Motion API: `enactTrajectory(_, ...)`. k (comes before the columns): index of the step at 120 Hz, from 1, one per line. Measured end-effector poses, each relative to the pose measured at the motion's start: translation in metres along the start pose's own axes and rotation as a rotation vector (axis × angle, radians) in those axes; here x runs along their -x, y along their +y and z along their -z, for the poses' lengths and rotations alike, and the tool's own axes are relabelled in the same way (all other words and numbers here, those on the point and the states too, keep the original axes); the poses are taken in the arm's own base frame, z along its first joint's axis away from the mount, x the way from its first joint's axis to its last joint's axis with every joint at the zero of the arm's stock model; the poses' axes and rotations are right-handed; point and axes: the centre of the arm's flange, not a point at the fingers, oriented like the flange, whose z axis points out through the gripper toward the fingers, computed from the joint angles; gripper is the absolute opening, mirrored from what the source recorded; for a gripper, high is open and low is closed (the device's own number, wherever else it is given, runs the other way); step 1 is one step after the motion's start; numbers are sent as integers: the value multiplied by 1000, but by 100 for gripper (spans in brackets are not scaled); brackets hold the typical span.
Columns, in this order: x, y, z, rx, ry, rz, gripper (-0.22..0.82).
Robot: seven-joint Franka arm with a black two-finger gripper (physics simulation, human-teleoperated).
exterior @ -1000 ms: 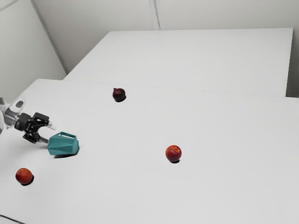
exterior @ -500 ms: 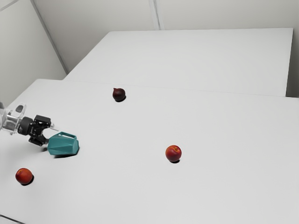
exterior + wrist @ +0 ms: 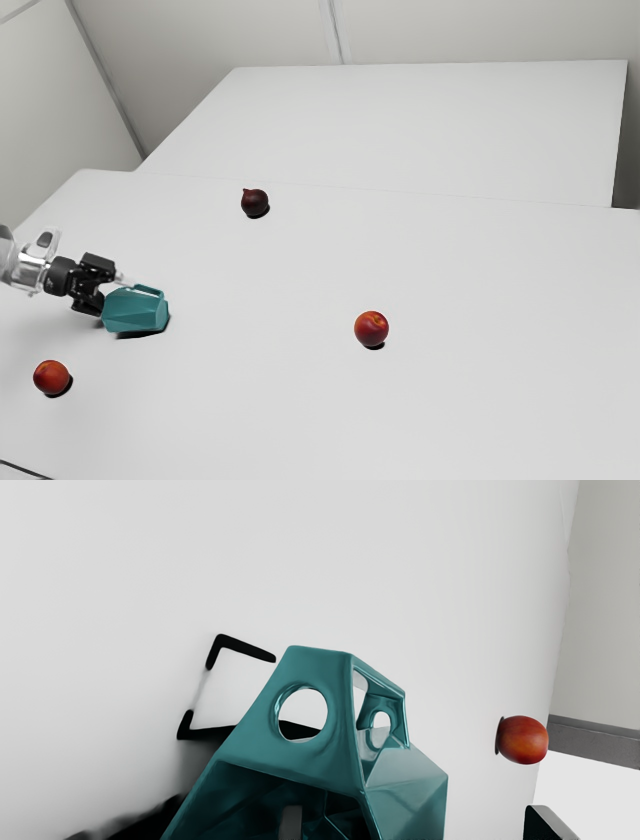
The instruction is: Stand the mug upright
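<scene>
One mug on its side on bench, mouth toward open claw, one finger at the mouth, other outside the wall, probably light, stiff, slick on its facets, best pinched across wall near rim

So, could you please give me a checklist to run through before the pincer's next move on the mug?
1. Mug upright: not ok, it lies on its side.
2. Mouth facing the pincer: ok.
3. Pincer open: ok, its fingers stand apart.
4. Mug gripped: not ok, one finger stands clear of the outer wall.
5. Other finger inside the mouth: cannot tell how deep, if at all.
6. Red fruits clear of the mug: ok.
</scene>
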Motion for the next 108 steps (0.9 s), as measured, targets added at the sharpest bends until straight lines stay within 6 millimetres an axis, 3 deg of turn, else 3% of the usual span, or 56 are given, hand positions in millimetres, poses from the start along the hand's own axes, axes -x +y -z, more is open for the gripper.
enactTrajectory(13, 1, 0, -1, 5, 4, -3, 17)
enactTrajectory(25, 3, -2, -4, 15, 9, 1, 2)
enactTrajectory(49, 2, 0, -2, 21, 23, -7, -8)
enactTrajectory(82, 1, 23, 9, 36, 35, -51, -15)
enactTrajectory(96, -2, 57, 13, 42, 30, -113, -16)
enactTrajectory(108, -16, 123, 10, -22, -34, -245, -16)
